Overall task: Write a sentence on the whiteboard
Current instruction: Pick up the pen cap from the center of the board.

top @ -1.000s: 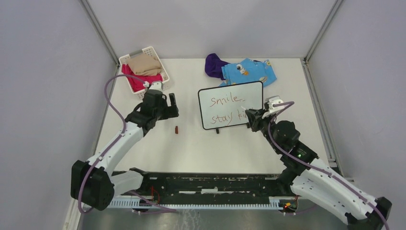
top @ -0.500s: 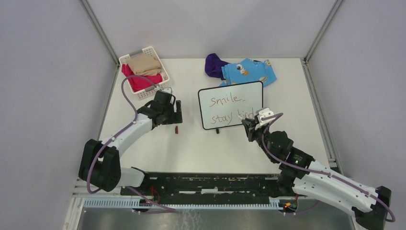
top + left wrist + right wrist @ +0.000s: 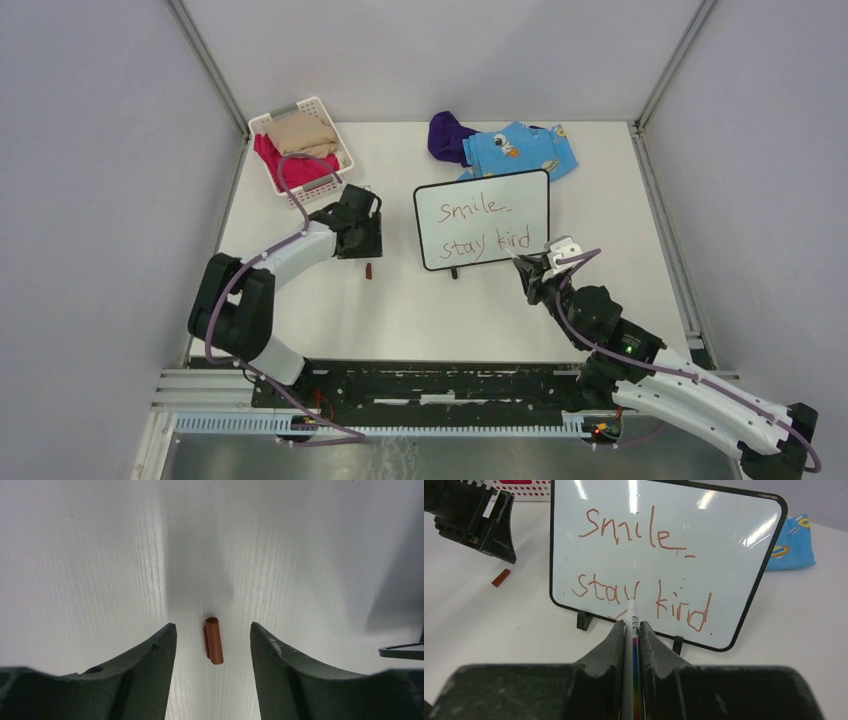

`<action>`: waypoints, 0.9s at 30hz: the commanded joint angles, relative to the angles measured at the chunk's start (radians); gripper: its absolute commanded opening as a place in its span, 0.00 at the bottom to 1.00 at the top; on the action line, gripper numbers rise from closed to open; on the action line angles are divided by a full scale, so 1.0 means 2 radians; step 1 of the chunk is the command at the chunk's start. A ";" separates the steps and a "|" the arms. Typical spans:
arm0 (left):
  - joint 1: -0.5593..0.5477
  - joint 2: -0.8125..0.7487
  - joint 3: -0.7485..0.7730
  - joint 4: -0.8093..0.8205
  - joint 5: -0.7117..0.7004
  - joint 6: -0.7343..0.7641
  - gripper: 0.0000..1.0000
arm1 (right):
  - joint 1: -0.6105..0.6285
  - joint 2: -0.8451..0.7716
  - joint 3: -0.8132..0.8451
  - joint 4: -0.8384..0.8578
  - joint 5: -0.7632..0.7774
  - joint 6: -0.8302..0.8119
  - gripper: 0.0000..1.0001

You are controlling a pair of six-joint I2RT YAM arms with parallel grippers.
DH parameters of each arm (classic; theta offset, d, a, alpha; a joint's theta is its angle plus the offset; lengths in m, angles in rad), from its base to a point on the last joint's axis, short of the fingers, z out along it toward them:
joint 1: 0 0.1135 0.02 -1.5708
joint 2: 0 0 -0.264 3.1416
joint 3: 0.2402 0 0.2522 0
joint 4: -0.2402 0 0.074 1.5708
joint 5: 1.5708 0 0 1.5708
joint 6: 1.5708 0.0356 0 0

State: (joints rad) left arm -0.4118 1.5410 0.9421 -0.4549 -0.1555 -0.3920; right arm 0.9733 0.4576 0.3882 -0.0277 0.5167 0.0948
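Observation:
The whiteboard [image 3: 482, 220] stands on its two black feet mid-table, and the sentence [image 3: 470, 208] reads "smile" over "stay kind" in reddish-brown. In the right wrist view the whiteboard [image 3: 724, 540] faces me with the sentence [image 3: 629, 527] whole. My right gripper [image 3: 631, 625] is shut on a white marker [image 3: 632, 611], its tip in front of the board's writing; from above the right gripper [image 3: 530, 268] sits near the board's bottom right corner. A brown marker cap [image 3: 214, 641] lies flat on the table between the open fingers of my left gripper [image 3: 212, 630], touching neither. The cap [image 3: 369, 270] lies left of the board.
A white slatted basket [image 3: 340, 150] holding tan and pink cloth stands at the back left, close behind the left arm. A blue printed cloth [image 3: 520, 150] and a purple one [image 3: 447, 135] lie behind the board. Metal posts edge the table.
The left gripper came down over the cap and its jaws narrowed. The right gripper drew back from the board with the marker, uncovering the word "kind".

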 commanded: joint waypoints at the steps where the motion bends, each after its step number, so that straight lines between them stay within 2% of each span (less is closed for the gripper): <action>1: -0.001 0.018 0.013 0.014 -0.004 -0.001 0.61 | 0.002 -0.008 -0.005 0.006 0.019 -0.004 0.00; 7: -0.001 0.032 0.012 0.009 0.002 -0.008 0.54 | 0.002 -0.003 -0.006 0.005 0.021 0.000 0.00; 14: -0.005 0.046 -0.005 0.001 -0.005 -0.036 0.52 | 0.002 -0.004 -0.007 0.002 0.024 0.013 0.00; 27: -0.010 0.072 0.000 -0.014 -0.014 -0.039 0.46 | 0.003 -0.008 -0.002 -0.004 0.024 0.017 0.00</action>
State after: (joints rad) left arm -0.4191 1.6562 0.9398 -0.4625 -0.1654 -0.4301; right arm 0.9737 0.4526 0.3744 -0.0399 0.5327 0.1158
